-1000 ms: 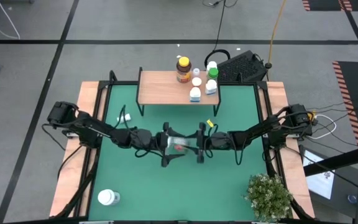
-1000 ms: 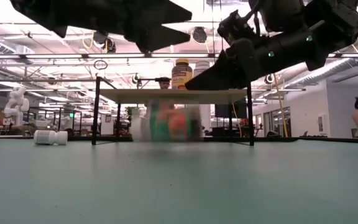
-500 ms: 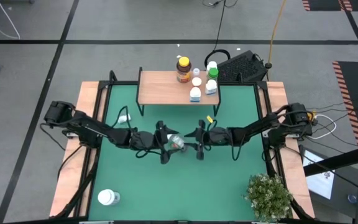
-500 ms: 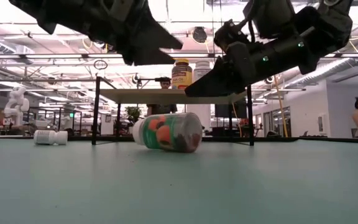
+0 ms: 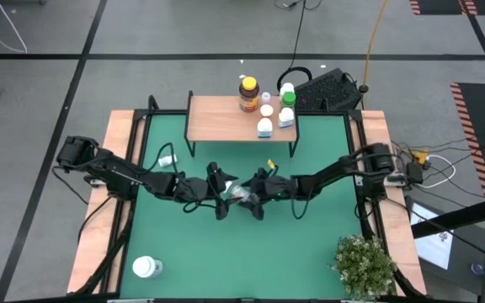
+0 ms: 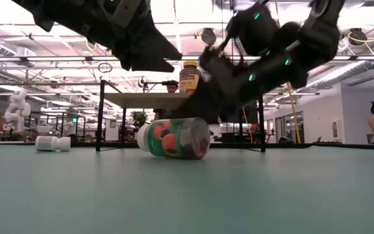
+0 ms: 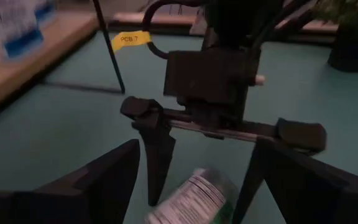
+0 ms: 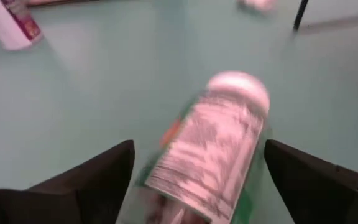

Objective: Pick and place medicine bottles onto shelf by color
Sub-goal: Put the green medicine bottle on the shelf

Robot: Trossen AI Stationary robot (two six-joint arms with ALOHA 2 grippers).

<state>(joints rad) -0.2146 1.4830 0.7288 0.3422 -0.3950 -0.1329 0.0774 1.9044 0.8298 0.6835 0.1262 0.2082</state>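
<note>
Both arms reaching low to mid-table, left gripper and right gripper both spread apart, flanking the toppled bottle

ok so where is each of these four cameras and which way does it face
High: overhead, straight down on the green table; both arms show.
Low: at tabletop height, level toward the shelf; arms hang from above.
Left wrist: faces the right gripper past its own fingers.
Right wrist: looks down between its own fingers.
All four share the lying bottle.
</note>
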